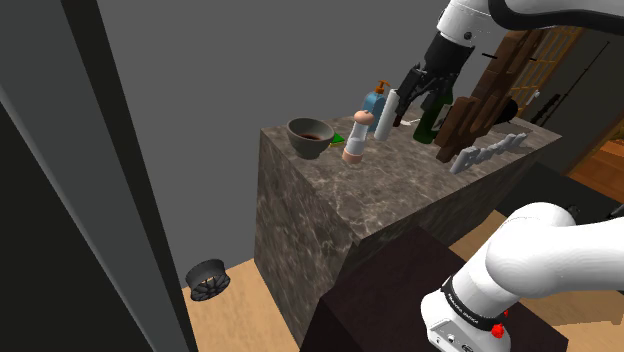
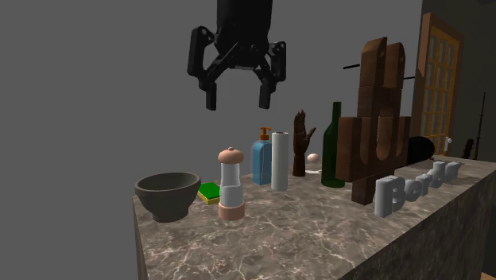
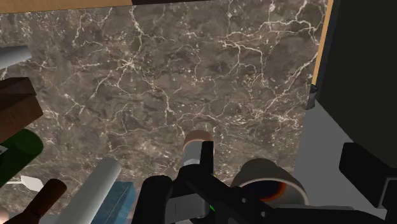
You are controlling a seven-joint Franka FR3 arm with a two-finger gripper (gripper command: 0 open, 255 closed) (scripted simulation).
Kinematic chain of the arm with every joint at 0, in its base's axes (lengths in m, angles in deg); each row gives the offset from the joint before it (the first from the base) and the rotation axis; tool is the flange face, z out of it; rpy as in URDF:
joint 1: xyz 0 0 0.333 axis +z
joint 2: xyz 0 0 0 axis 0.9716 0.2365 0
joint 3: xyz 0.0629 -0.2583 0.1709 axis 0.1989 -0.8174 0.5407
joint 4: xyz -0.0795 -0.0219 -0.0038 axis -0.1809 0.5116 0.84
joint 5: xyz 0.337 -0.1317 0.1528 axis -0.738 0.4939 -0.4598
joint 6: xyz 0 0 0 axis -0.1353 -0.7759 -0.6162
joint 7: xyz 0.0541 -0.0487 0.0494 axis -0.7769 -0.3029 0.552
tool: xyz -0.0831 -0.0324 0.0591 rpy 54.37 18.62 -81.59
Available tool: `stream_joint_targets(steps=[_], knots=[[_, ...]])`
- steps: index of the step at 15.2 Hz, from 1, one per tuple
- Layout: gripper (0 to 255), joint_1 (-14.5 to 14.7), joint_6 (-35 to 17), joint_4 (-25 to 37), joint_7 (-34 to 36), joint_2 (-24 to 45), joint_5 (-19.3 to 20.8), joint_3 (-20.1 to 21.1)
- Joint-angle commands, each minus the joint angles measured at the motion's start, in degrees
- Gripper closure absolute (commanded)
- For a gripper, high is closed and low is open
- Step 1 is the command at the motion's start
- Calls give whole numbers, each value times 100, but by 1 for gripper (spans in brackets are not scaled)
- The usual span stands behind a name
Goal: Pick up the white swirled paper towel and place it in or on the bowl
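**Gripper released above the counter; paper towel roll upright, not grasped.**

The all-black two-finger gripper (image 2: 238, 99) hangs over the dark veined marble counter (image 2: 318, 239), jaws spread and empty. The white cylindrical paper towel roll (image 2: 279, 161) stands upright below it, well apart from the fingers and just beside the blue soap dispenser with an orange pump (image 2: 261, 159). The dark grey round bowl (image 2: 167, 195) sits near the counter's corner at the second exterior view's left. Between bowl and roll stand a clear grinder with a pinkish cap and base (image 2: 230, 184) and a flat green sponge (image 2: 210, 192). To the roll's other side stand a brown wooden hand figure (image 2: 299, 143), a dark green glass bottle (image 2: 334, 147), a brown wooden block (image 2: 373, 127) and grey block letters (image 2: 405, 187).
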Motion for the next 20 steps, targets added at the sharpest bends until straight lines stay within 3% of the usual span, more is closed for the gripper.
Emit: stream_joint_targets(steps=[1, 11, 20], knots=[[0, 0, 0, 0, 0, 0, 0, 0], [0, -254, -822, 544, -1310, 1244, 429, -1179], [0, -270, -1334, 1658, -2555, 2795, 249, -2194]])
